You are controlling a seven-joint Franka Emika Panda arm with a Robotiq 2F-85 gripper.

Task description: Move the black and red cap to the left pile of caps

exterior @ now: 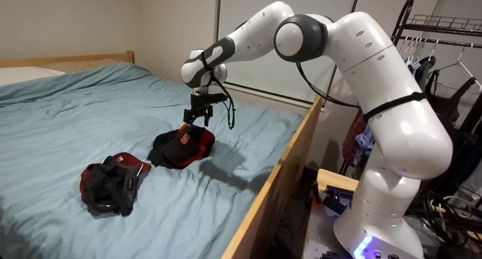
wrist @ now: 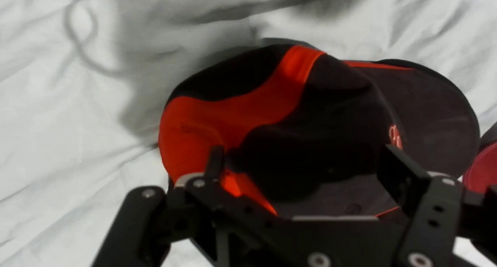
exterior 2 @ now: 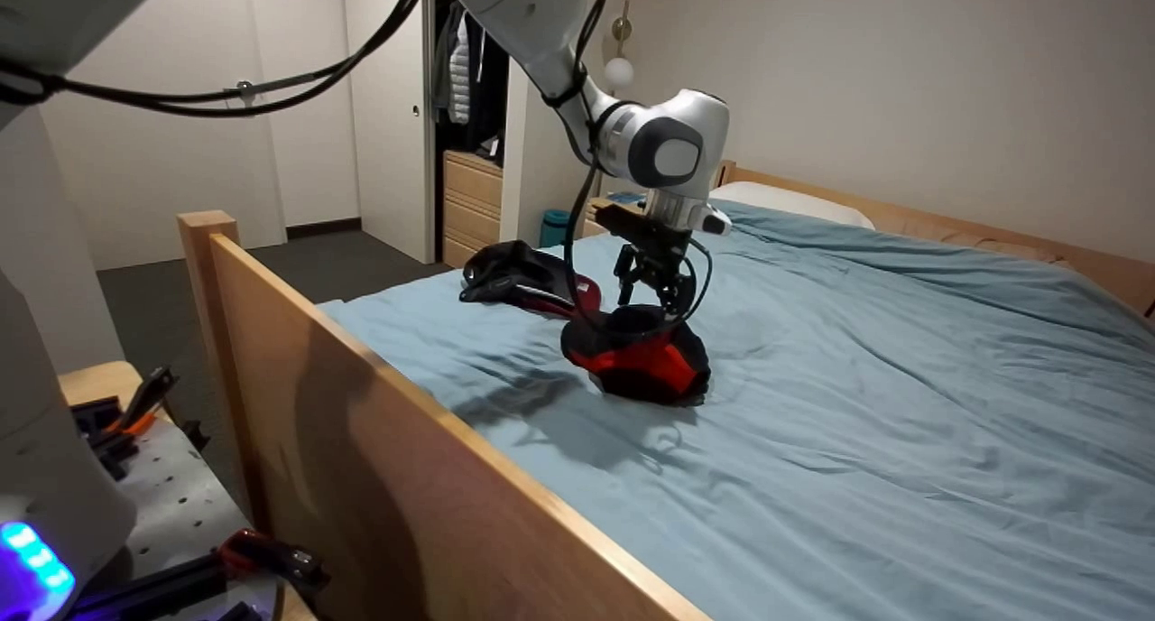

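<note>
The black and red cap (exterior: 190, 148), with a red S on its front, lies on the bed on top of an all-black cap (exterior: 156, 148). It also shows in an exterior view (exterior 2: 642, 364) and fills the middle of the wrist view (wrist: 268, 111). My gripper (exterior: 197, 119) is open just above its crown, as an exterior view (exterior 2: 648, 298) also shows. In the wrist view the open fingers (wrist: 303, 158) have the crown below and between them; I cannot tell whether they touch it. The left pile of caps (exterior: 113, 185), dark grey and dark red, lies apart, also in an exterior view (exterior 2: 523, 278).
The caps lie on a blue bedsheet (exterior: 180, 210) with wrinkles. A wooden bed board (exterior: 278, 172) stands between the bed and the arm's base; it also shows in an exterior view (exterior 2: 433, 449). A cable (exterior 2: 577, 242) hangs in a loop beside the gripper.
</note>
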